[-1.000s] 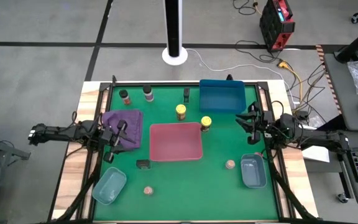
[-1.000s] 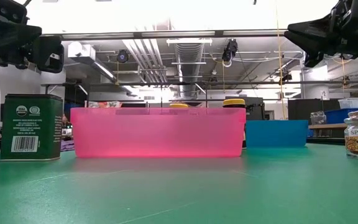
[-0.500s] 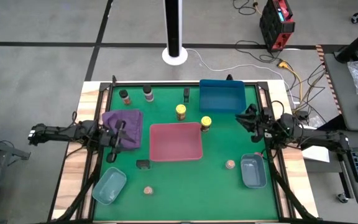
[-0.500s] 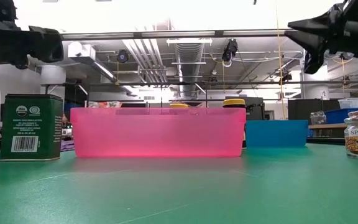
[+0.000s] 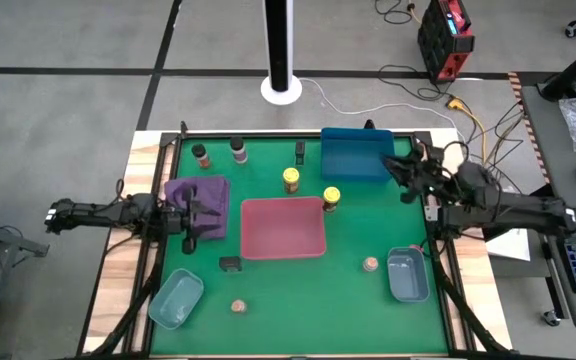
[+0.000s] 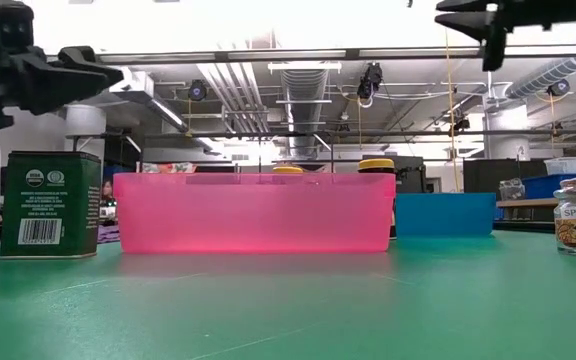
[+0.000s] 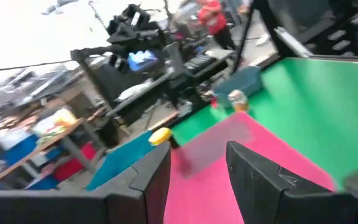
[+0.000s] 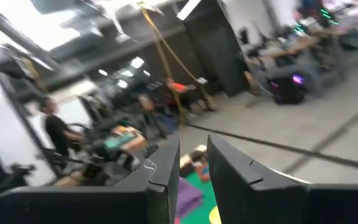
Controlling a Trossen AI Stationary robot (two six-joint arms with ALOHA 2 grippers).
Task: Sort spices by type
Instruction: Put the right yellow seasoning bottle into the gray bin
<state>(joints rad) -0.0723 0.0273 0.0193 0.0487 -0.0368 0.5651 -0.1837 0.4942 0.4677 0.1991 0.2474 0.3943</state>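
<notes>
Green felt (image 5: 358,300) carries the spices scattered between trays: 2 yellow-capped jars (image 5: 291,179) sit beyond the pink tray (image 5: 283,227), unsorted. Both arms hover raised, likely positioning; left gripper (image 5: 196,214) and right gripper (image 5: 396,172) each show parted, empty fingers.

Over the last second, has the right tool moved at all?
Yes. In the high view the right tool has swung toward the table's far edge, from the blue tray's near right corner up to its right side.
</notes>
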